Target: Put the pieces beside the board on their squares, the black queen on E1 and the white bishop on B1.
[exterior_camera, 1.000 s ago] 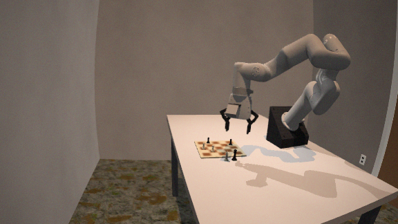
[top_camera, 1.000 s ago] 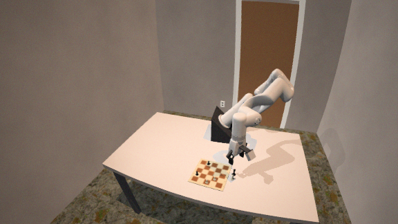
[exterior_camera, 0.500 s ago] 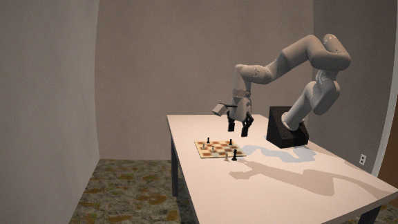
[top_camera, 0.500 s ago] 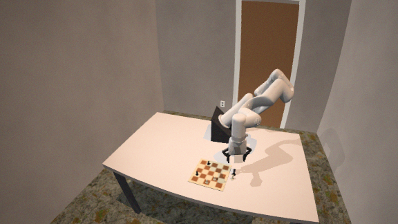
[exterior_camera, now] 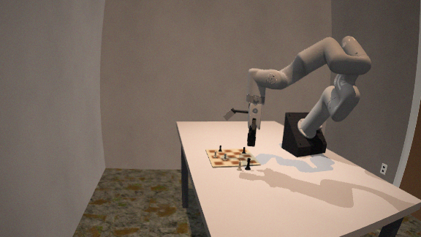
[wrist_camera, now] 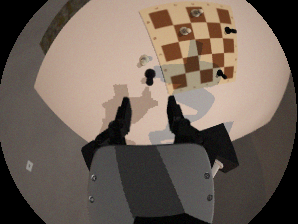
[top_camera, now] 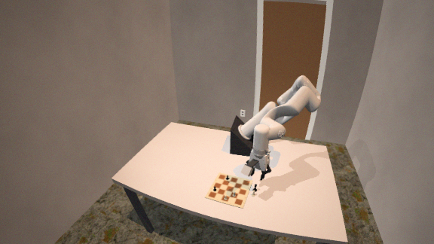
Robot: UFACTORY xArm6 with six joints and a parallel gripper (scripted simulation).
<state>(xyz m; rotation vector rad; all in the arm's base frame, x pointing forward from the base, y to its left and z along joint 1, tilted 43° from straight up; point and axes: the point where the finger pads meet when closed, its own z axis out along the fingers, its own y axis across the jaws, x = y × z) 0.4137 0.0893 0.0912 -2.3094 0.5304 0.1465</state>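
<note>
The chessboard (top_camera: 241,202) (exterior_camera: 219,164) (wrist_camera: 193,64) lies near the table's front edge. The black queen (top_camera: 255,187) (exterior_camera: 248,164) (wrist_camera: 150,76) and the small white bishop (top_camera: 253,193) (exterior_camera: 239,166) (wrist_camera: 141,60) stand upright on the table just off the board's side. My gripper (top_camera: 264,175) (exterior_camera: 251,140) (wrist_camera: 148,103) hangs above the table behind these two pieces. Its fingers are partly apart with nothing between them.
Two black pieces (top_camera: 227,177) (top_camera: 215,188) and two pale pieces (top_camera: 225,197) (top_camera: 233,194) stand on the board. The arm's dark base block (top_camera: 239,137) (exterior_camera: 301,139) sits on the table behind the board. The table (top_camera: 181,158) stretches wide on both sides.
</note>
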